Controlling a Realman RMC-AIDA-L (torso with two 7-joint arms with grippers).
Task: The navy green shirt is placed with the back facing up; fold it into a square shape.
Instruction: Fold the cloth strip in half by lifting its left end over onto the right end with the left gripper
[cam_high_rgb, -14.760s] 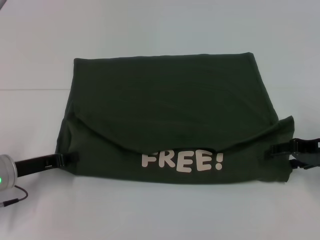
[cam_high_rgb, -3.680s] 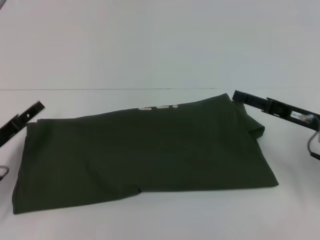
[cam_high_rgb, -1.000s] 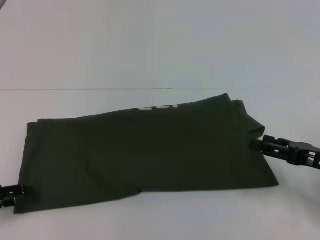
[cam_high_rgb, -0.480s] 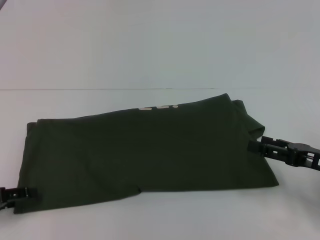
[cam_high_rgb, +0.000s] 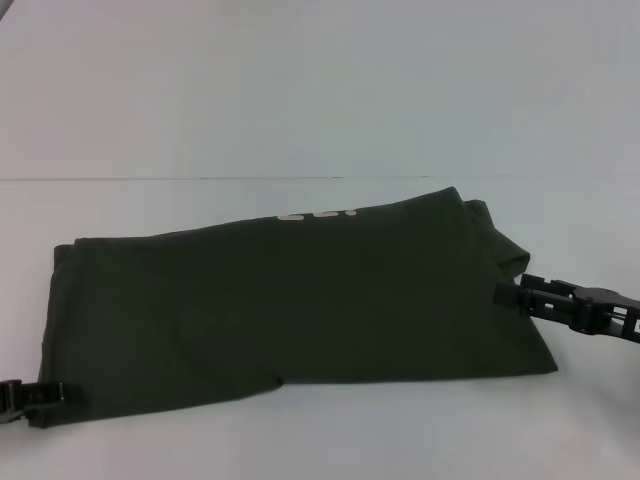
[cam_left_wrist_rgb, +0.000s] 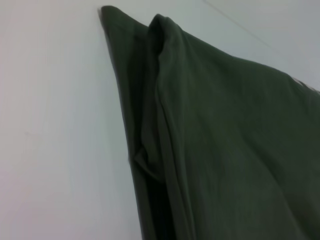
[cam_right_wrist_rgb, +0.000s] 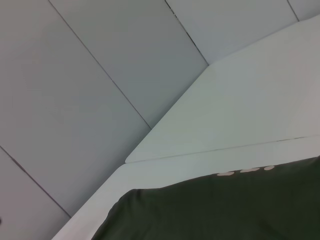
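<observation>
**Folded shirt on the table, one gripper at each end**

The navy green shirt (cam_high_rgb: 290, 300) lies flat on the white table (cam_high_rgb: 300, 120) as a wide, folded band, its long axis running from the robot's left to its right and its far edge rising slightly toward the right. A few pale letter bottoms of the print (cam_high_rgb: 318, 214) show just over the far edge, and they appear again as small pale marks in the right wrist view (cam_right_wrist_rgb: 246, 171). The right end carries a small extra fold of fabric that sticks out beyond the main panel.

The left gripper (cam_high_rgb: 48, 393) sits low at the near left corner of the shirt, its dark tips touching the cloth there; whether the fingers are parted or closed cannot be told. The left wrist view shows the layered edge of the shirt (cam_left_wrist_rgb: 210, 140) up close, with several folds stacked one on another against the table (cam_left_wrist_rgb: 55, 130).

The right gripper (cam_high_rgb: 512, 291) meets the right end of the shirt about midway along that edge, its tips against the fabric; its opening likewise cannot be told.
</observation>
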